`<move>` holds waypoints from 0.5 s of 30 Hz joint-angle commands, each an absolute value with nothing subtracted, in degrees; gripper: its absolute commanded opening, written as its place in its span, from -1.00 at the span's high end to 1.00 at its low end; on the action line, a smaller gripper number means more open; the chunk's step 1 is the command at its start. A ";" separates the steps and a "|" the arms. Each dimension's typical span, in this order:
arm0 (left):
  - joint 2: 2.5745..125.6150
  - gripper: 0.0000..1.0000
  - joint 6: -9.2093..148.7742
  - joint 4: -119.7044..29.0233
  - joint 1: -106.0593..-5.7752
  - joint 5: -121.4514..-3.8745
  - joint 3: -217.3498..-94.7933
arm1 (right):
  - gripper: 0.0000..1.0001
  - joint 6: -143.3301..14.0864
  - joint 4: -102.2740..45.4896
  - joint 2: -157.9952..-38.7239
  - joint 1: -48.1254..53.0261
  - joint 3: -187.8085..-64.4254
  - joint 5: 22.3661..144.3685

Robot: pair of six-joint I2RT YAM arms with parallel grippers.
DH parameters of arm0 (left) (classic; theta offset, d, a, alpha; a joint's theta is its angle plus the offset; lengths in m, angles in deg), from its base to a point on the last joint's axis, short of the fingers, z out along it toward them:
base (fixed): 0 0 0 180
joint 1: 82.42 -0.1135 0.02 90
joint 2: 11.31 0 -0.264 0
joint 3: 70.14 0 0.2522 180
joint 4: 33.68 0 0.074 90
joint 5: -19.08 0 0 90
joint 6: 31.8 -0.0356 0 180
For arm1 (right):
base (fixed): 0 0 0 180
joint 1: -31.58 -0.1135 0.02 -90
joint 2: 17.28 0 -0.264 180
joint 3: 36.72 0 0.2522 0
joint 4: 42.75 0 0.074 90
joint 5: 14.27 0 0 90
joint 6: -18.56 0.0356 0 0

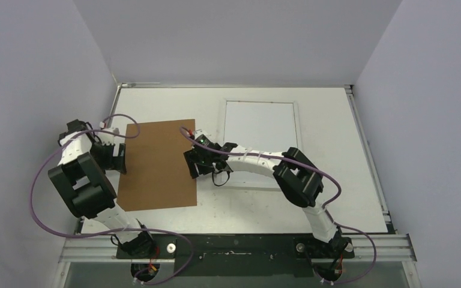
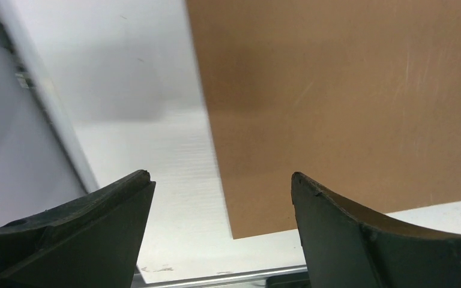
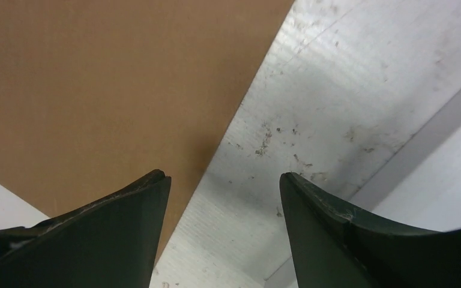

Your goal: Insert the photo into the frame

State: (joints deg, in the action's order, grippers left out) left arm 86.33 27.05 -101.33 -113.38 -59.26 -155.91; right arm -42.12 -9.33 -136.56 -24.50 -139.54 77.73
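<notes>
The photo is hidden in every view. A brown cardboard backing board (image 1: 159, 165) lies flat on the table at centre left. The white frame (image 1: 258, 123) lies flat to the board's right, towards the back. My left gripper (image 1: 120, 159) stands open at the board's left edge; in the left wrist view its fingers (image 2: 221, 175) straddle that edge of the board (image 2: 348, 102) with nothing between them. My right gripper (image 1: 192, 165) is open at the board's right edge; in the right wrist view its fingers straddle that edge of the board.
The white table (image 1: 336, 198) is walled on the left, back and right. A metal rail (image 1: 240, 246) with both arm bases runs along the near edge. The right arm's forearm lies across the frame's near half. A pale raised edge (image 3: 420, 138) crosses the right wrist view.
</notes>
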 commanded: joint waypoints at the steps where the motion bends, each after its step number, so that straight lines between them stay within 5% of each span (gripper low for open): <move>1: 87.34 -0.66 24.67 -98.62 -113.25 -55.97 -152.97 | -0.39 -36.79 -13.05 -137.84 -24.41 -141.59 81.32; 12: 94.17 -0.42 26.99 -90.68 -113.07 -54.51 -149.98 | -0.43 -29.98 -16.73 -141.12 -24.68 -140.58 81.16; 15: 96.32 -0.20 27.55 -89.78 -112.51 -54.31 -149.62 | -0.43 -28.17 -17.64 -142.01 -24.67 -141.09 81.79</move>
State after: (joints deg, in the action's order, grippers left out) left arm 93.02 27.07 -94.36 -113.14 -56.86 -150.90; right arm -31.97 -13.76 -140.10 -24.65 -139.54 81.27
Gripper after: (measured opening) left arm 0.654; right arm 0.711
